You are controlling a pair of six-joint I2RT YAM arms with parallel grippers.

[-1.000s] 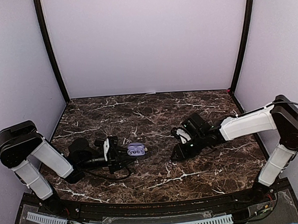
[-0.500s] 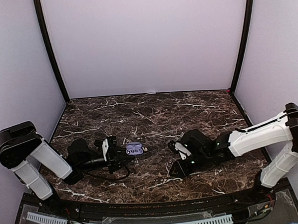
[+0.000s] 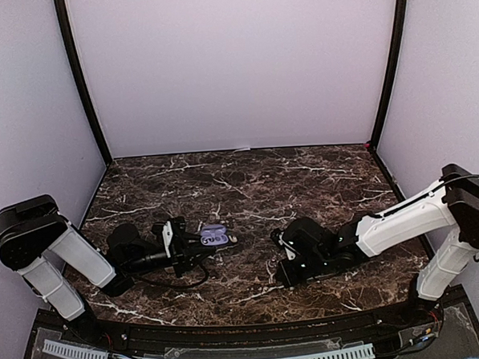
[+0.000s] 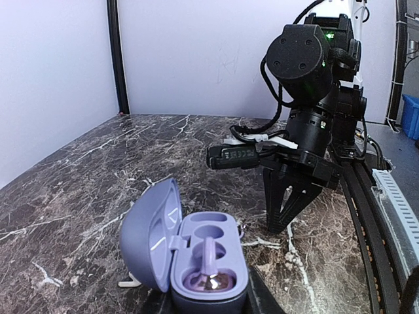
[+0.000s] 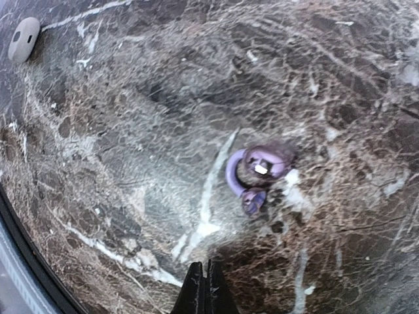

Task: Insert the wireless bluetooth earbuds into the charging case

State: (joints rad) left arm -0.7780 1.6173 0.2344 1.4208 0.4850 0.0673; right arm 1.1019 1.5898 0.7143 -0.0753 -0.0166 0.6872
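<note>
Recorder — Case status: left tool [image 3: 210,240] is clamped on the lavender charging case [image 4: 208,261], raised above the desk [image 3: 223,180]. The lid [image 4: 149,229] is swung back and the wells face up. Reason, as I read it: a fixed, open target, so the other arm need only bring the buds.

Checker — Contents?

Recorder — One seated earbud [image 4: 209,280] in the near well, stem lying up the middle. The far well [image 4: 213,232] is bare. Roughly half done, by my judgement.

Checker — The second one?

Recorder — The loose earbud [image 5: 256,171], purple, lies on the marble ahead of the right tool [image 5: 204,291] and a little to one side in the wrist view, apart from the fingertips. That tool is pressed fully closed with nothing between its fingers, tips pointing down close to the desk.

Checker — Closed on nothing. Why?

Recorder — Judgement only: either a pinch that caught nothing, or closed tips meant to nudge the bud into a better lie. A grasp would call for reopening, centring over the bud, then descending. Risk: the bud is small and rounded, and likely to skid on polished stone.

Checker — Anything else nearby?

Recorder — A small white oval [image 5: 25,39] at the far corner of the right wrist view, too blurred to say whether it is another bud. It is well apart from the purple one.
</note>
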